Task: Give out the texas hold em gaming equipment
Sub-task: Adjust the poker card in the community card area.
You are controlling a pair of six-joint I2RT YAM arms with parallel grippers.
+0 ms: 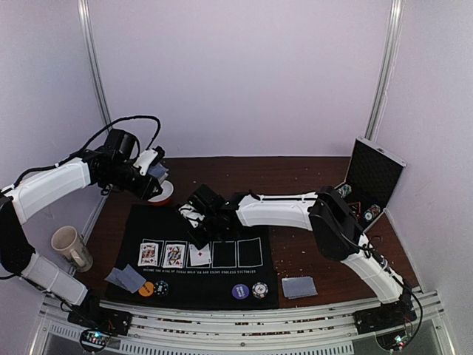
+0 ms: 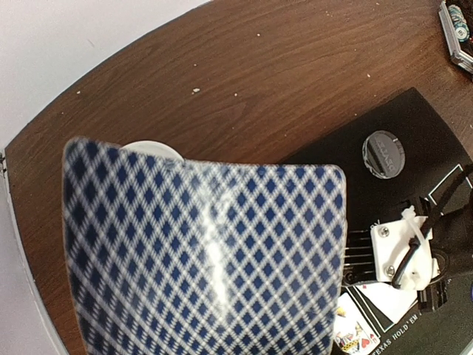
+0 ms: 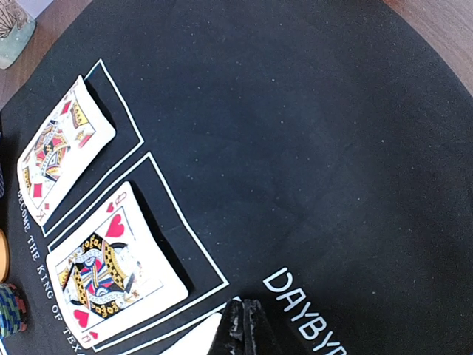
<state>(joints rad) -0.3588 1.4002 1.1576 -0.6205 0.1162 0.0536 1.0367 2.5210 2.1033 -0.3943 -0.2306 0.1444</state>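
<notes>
My left gripper (image 1: 155, 174) is shut on a blue-checked playing card (image 2: 207, 251), held above the red-and-white bowl (image 1: 165, 195); the card hides the fingers in the left wrist view. My right gripper (image 1: 201, 237) is shut low over the black mat (image 1: 244, 277), its fingertips (image 3: 247, 325) at the top edge of the third face-up card (image 1: 199, 256), which lies white beside them (image 3: 196, 342). Two face cards (image 1: 148, 254) (image 1: 174, 254) fill the first two slots. A clear disc (image 2: 383, 154) lies on the mat's far part.
Orange (image 1: 146, 288) and black-and-white (image 1: 161, 287) chips and face-down cards (image 1: 124, 278) lie front left. A purple chip (image 1: 239, 291), another chip (image 1: 259, 289) and cards (image 1: 299, 287) lie front right. A beige mug (image 1: 72, 248) stands left; an open case (image 1: 369, 185) stands right.
</notes>
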